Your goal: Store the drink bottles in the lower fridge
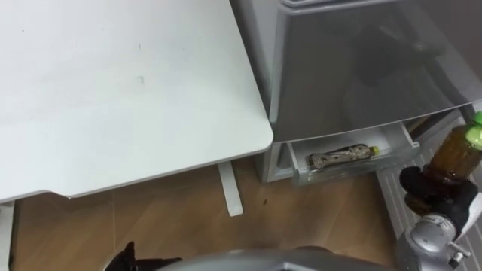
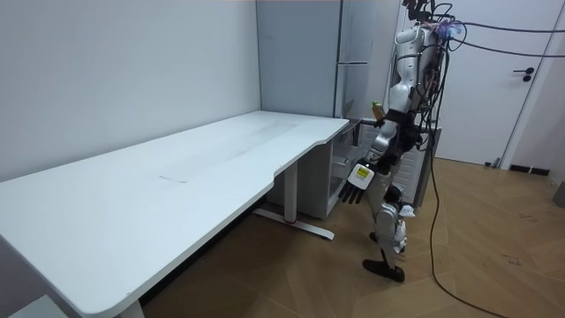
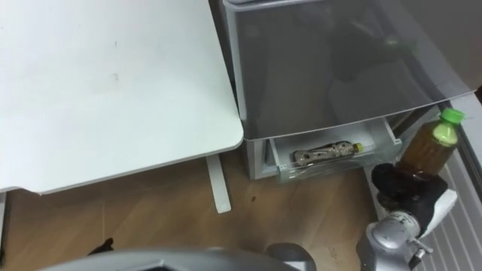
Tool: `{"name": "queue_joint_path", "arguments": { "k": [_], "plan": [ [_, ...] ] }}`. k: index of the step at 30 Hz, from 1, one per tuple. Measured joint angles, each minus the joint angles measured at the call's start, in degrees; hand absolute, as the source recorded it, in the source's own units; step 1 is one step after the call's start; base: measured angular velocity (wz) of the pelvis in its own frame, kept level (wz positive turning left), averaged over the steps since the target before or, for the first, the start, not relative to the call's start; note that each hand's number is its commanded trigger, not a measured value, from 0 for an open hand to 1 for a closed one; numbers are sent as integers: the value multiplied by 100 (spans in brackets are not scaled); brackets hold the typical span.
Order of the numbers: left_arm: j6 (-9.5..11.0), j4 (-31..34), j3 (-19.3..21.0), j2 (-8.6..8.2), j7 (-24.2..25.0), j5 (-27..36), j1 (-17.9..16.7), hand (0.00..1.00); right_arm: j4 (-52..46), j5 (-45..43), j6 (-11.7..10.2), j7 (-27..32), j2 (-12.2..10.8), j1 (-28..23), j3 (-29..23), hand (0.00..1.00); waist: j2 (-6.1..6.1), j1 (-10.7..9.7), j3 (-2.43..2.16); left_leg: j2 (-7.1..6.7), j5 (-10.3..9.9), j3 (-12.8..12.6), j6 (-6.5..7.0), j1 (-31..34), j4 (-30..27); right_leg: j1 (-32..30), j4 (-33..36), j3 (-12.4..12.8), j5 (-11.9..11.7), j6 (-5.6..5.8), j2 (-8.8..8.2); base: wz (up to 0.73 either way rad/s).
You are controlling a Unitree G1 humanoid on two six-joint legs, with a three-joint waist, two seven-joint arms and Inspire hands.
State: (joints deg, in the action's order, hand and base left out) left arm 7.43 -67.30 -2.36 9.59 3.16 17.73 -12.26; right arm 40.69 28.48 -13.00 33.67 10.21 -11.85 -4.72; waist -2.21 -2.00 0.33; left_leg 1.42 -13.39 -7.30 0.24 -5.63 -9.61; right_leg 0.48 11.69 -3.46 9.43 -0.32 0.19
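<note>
My right hand is shut on a bottle of brown tea with a green cap, held upright at the lower right, to the right of the fridge's low drawer. The drawer stands pulled out at floor level. Another bottle with a yellow cap lies on its side inside it. In the room view I stand before the grey fridge, and my left hand hangs at my side with straight fingers, holding nothing.
A large white desk fills the left, its rounded corner almost touching the fridge front. The desk's white leg stands on the wooden floor, just left of the drawer. A white ribbed panel lies right of the drawer.
</note>
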Motion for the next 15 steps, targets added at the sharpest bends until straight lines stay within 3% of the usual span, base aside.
{"name": "queue_joint_path", "arguments": {
  "k": [8,15],
  "plan": [
    [-2,93,122,17,78,-90,-73,0,408,1854,212,-556,-27,218,3,100,82,82,53,-7,0,-5,0,-39,12,52,-16,3,13,16,-8,1],
    [-24,92,221,41,211,-217,-62,0,588,2336,317,-1009,-24,586,-17,100,89,68,57,-12,0,129,0,20,-9,54,-14,-131,16,11,-31,8]
  ]
}}
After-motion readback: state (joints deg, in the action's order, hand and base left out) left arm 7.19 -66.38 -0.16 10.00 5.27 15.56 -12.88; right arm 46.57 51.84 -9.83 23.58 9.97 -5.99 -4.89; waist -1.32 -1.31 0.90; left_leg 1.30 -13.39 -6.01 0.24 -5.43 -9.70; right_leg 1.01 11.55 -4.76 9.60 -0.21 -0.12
